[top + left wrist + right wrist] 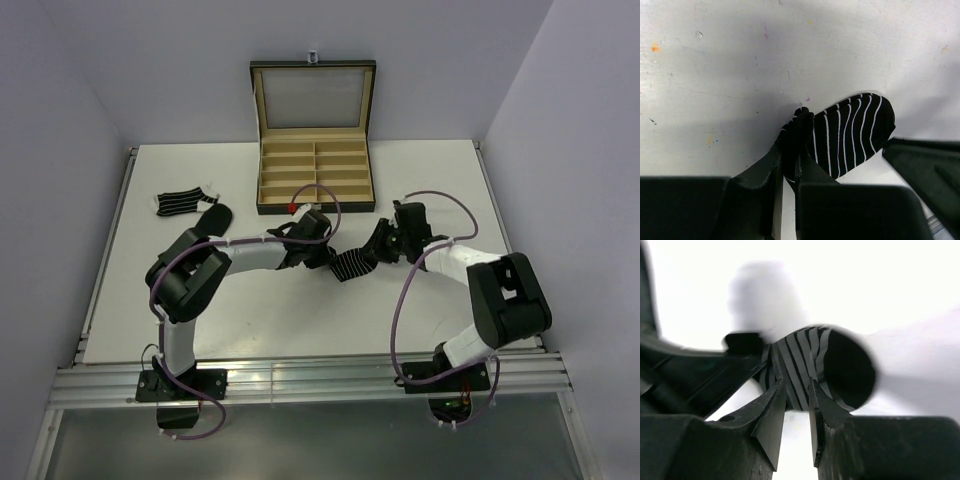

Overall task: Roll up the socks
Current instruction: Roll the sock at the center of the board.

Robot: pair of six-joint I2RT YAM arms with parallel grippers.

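Black fabric is pinched thin between the jaws of your left gripper. It is clamped on one end of the striped sock, right at the edge, and the rest of the sock fans out over the table beyond the fingertips. Your right gripper is near the other end, its jaws slightly parted with no cloth bunched between them. There the sock curls round a dark hollow, which may be the open cuff or the first turn of a roll; the blur does not let you tell which.

Only your left gripper holds the sock near the table's middle, probably so one side can anchor while the other turns. By that reading, the roll is barely begun.

Well apart, at the far left, a second striped sock and a plain black sock lie touching, not yet rolled. Beyond the grippers stands the open box with its tan lining.
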